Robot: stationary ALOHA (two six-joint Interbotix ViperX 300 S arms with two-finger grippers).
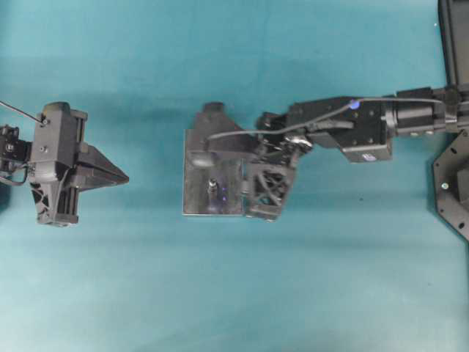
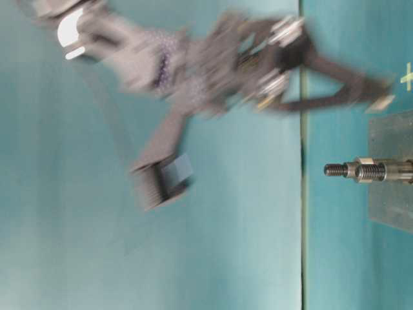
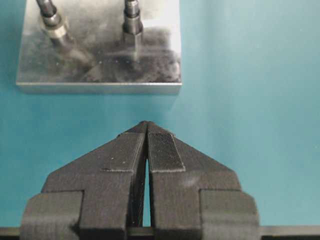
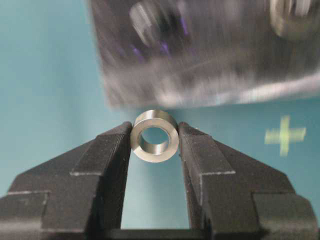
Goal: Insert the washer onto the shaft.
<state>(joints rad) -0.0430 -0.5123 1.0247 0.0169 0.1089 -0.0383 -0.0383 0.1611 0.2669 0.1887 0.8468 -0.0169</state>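
Note:
My right gripper [image 4: 154,139] is shut on the washer [image 4: 154,136], a short steel ring pinched at its sides between the fingertips, bore facing the camera. Just beyond it lies the blurred metal plate [image 4: 210,60]. In the overhead view the right gripper [image 1: 203,136] reaches over the plate [image 1: 223,202], where a threaded shaft [image 1: 212,187] stands upright. The table-level view shows that shaft [image 2: 361,170] with a nut low on it, and the right arm [image 2: 213,64] blurred above. My left gripper [image 3: 146,126] is shut and empty, short of the plate [image 3: 100,75], which carries two shafts [image 3: 132,25].
A small green cross mark [image 4: 285,135] lies on the teal table surface to the right of the plate. The left arm [image 1: 58,161] rests at the left of the overhead view, apart from the plate. A dark base [image 1: 454,183] sits at the right edge.

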